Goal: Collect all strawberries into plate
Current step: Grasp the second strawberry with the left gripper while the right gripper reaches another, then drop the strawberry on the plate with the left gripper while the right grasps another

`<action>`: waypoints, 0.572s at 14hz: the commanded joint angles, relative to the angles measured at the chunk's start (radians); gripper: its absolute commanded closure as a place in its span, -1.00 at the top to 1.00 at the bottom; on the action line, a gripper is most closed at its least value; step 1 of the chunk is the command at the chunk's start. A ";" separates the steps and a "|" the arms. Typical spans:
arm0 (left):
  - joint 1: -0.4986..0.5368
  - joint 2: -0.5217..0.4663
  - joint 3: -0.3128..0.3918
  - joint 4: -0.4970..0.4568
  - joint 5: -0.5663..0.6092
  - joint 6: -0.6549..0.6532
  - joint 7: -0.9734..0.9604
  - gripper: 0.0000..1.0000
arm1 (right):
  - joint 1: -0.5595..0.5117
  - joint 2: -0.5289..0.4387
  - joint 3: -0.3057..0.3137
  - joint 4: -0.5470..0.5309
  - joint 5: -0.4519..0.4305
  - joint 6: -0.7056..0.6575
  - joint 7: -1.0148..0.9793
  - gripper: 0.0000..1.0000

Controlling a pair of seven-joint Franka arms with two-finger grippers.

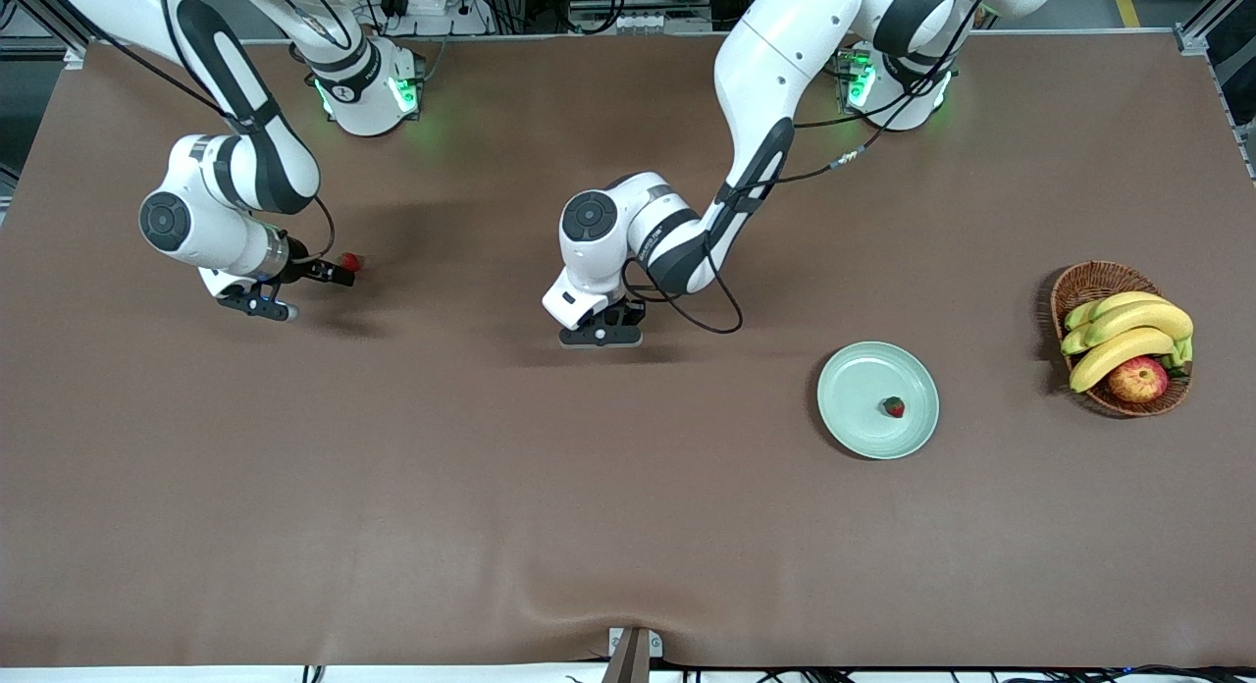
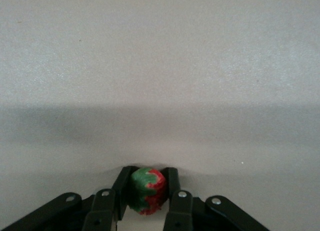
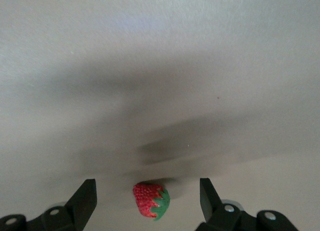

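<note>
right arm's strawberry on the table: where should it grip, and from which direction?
Grip the strawberry across its red body, below the green leafy top, coming straight down from above. It lies on the bare table on its side with nothing beside it. The right gripper stands open with a finger on each side of the berry, so closing there looks likely to catch the widest part.

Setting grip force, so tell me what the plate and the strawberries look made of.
Plate: likely glazed ceramic or melamine; pale mint, glossy, smooth raised rim.
Strawberries: probably plastic or foam imitations; the one in the left hand shows blotchy painted-looking red and green; the other has uniform dimpled red skin.
</note>
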 commanded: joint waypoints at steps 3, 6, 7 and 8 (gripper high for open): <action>0.084 -0.105 0.009 0.002 0.009 -0.136 -0.016 -1.00 | -0.023 0.018 0.013 -0.025 -0.008 0.020 -0.006 0.59; 0.183 -0.162 0.009 -0.006 0.011 -0.265 0.006 -1.00 | -0.017 0.018 0.015 -0.035 -0.006 0.019 0.005 0.52; 0.220 -0.173 0.009 -0.012 0.012 -0.311 0.012 -1.00 | -0.017 0.018 0.015 -0.037 -0.006 0.020 0.005 0.38; 0.251 -0.188 0.009 -0.041 0.020 -0.328 0.045 -1.00 | -0.016 0.018 0.015 -0.037 -0.006 0.019 0.005 0.31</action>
